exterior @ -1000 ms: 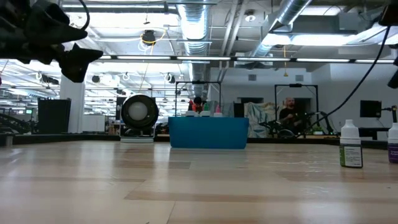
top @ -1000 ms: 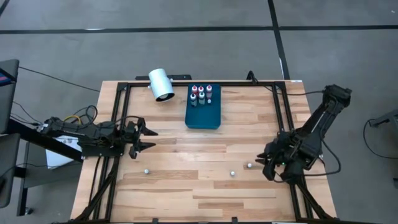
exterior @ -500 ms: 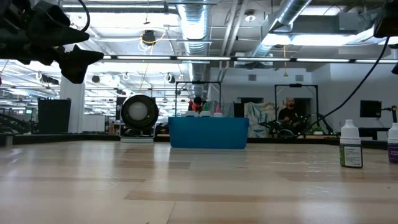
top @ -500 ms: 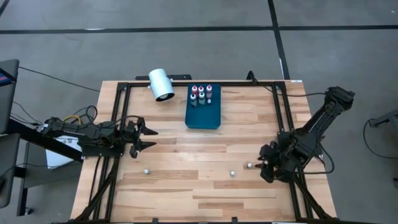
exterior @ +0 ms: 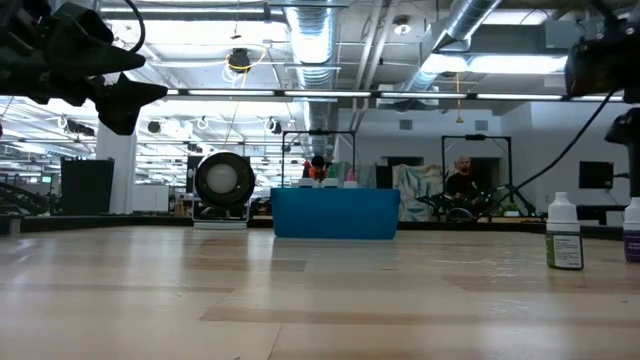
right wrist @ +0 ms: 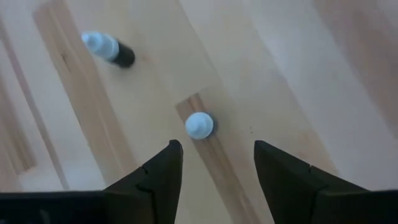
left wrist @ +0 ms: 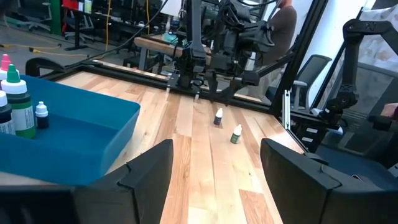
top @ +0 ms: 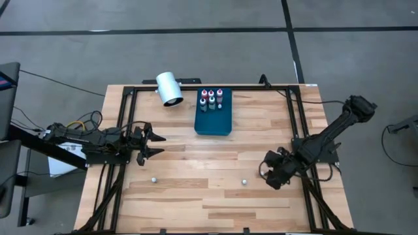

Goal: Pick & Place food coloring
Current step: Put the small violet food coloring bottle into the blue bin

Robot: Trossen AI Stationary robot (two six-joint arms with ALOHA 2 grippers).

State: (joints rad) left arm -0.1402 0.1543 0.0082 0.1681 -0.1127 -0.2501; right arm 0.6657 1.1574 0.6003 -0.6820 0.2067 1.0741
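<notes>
From above, my right gripper [top: 268, 175] hides one food coloring bottle [right wrist: 199, 125] (the wrist view shows it upright, cap toward the lens, fingers apart and clear of it). Another bottle [top: 244, 182] stands nearby, a third [top: 153, 179] far left. Left gripper [top: 155, 145] hovers open. The rest sit upright in the blue tray [top: 214, 121].

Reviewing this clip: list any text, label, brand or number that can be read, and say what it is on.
None can be read.
Bottle at the right of the low view: its dark label carries print, too blurred to read.
Purple-labelled bottle at that view's right edge: cut off, unreadable.
Bottles in the blue tray: too small to show any print.
White cylinder: no marking visible.
</notes>
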